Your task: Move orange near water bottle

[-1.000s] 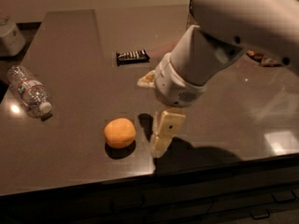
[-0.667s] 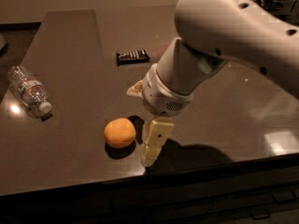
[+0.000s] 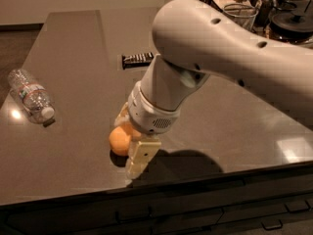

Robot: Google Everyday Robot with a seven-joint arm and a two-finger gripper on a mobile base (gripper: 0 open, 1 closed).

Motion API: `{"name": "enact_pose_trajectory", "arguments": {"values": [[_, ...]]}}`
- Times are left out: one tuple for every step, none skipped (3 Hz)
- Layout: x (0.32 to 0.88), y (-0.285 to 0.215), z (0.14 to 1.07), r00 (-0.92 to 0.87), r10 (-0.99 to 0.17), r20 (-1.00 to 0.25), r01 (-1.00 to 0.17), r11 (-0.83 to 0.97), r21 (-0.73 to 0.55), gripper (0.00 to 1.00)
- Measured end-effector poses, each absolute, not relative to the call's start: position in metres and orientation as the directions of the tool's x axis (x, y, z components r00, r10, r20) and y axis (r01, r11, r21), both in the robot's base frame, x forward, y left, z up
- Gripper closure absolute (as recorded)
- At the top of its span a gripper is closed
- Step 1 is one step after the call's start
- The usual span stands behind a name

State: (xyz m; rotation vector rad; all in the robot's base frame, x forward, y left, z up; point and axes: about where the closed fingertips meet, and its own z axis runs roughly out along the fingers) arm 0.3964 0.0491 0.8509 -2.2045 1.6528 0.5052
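The orange [image 3: 118, 141] lies on the dark table [image 3: 73, 43] near its front edge. My gripper [image 3: 127, 145] has come down over it, open, with one pale finger [image 3: 141, 155] in front of the orange and the other behind it. The wrist hides the orange's right side. The water bottle [image 3: 31, 96] lies on its side at the table's left edge, white cap toward the front, well to the left of the orange and the gripper.
A dark wrapped snack bar [image 3: 138, 59] lies on the table behind the arm. A wire rack with a glass tumbler [image 3: 240, 12] and pots stands at the back right. The table's front edge runs just below the gripper, with drawers [image 3: 195, 214] beneath.
The arm has moved left and toward the orange. The gripper was beside the orange on its right; it now straddles it. The orange and bottle lie where they were.
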Motion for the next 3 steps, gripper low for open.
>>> {"name": "enact_pose_trajectory", "arguments": {"values": [[0.397,0.057,0.851,0.264,-0.845,-0.465,-0.961,-0.273,-0.05,0.47],[0.41,0.063,0.859,0.249,-0.856,-0.453,-0.966,-0.251,-0.058,0.71],[0.435,0.073,0.878,0.231,-0.871,-0.434,-0.973,-0.213,-0.09,0.93]]}}
